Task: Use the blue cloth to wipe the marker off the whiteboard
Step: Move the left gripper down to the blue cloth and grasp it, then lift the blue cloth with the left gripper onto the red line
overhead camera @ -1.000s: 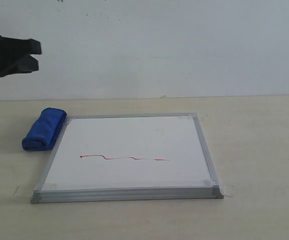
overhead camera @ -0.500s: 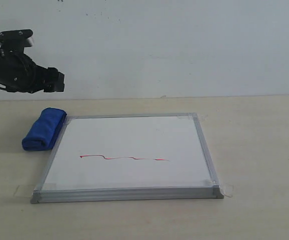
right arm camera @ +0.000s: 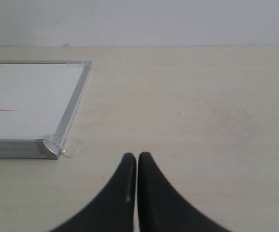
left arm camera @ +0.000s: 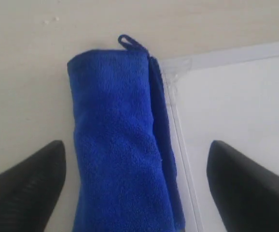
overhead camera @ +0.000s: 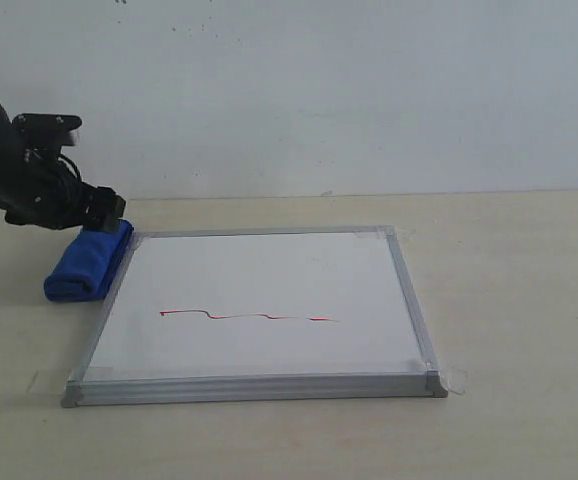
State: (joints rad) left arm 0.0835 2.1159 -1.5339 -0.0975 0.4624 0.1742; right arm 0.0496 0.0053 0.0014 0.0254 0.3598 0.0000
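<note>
In the exterior view the left claw [overhead camera: 105, 207] hangs low over the far end of the blue cloth [overhead camera: 84, 265]. The cloth lies rolled on the tabletop [overhead camera: 509, 300] directly beneath the claw, against the frame of the whiteboard [overhead camera: 269, 265]. The marker [overhead camera: 249, 317], a thin red wavy line, sits on the board well apart from the claw. In the left wrist view the claw stands wide and holds nothing, straddling the cloth with one side over the tabletop and the other over the board's white face. In the right wrist view the right claw [right arm camera: 137, 162] is pressed together and empty above bare tabletop, with the board's grey corner cap [right arm camera: 48, 149] ahead of it, off to one side.
</note>
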